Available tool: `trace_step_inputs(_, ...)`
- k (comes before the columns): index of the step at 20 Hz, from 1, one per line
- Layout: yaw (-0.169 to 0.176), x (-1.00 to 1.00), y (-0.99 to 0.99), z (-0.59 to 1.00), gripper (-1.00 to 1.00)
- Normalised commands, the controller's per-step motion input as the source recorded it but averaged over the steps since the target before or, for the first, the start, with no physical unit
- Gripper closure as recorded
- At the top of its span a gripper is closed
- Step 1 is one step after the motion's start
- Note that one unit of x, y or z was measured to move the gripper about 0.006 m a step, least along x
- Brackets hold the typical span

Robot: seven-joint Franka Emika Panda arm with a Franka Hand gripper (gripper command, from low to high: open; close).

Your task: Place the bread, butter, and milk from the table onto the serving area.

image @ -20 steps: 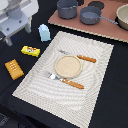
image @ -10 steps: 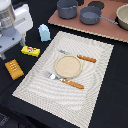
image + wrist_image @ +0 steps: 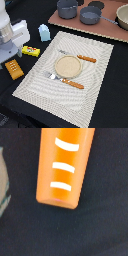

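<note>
The robot's white hand is seen at the exterior view's left edge, above the black tabletop; its fingers are spread wide, and nothing is seen held. Just below it lies the orange-brown rectangular bread loaf, whose pale curved marks show in the upper middle of the wrist view. Beside it, the cream striped placemat serving area is laid with a round tan plate and orange-handled cutlery. Farther off, the flat yellow butter box carries a red-and-white label, its writing unreadable. Beyond stands the pale blue gabled milk carton.
</note>
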Motion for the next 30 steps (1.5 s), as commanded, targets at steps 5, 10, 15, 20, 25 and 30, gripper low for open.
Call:
trace_step_inputs(5,-0.021,0.04,-0.01,-0.35,-1.00)
trace_step_inputs(10,-0.017,0.03,-0.02,-0.34,-1.00)
trace_step_inputs(15,-0.012,0.01,-0.06,-0.34,-1.00)
trace_step_inputs(20,-0.010,0.01,-0.05,-0.32,-1.00)
trace_step_inputs(25,-0.002,0.01,-0.03,-0.23,1.00)
trace_step_inputs(30,0.000,0.04,0.00,-0.18,1.00)
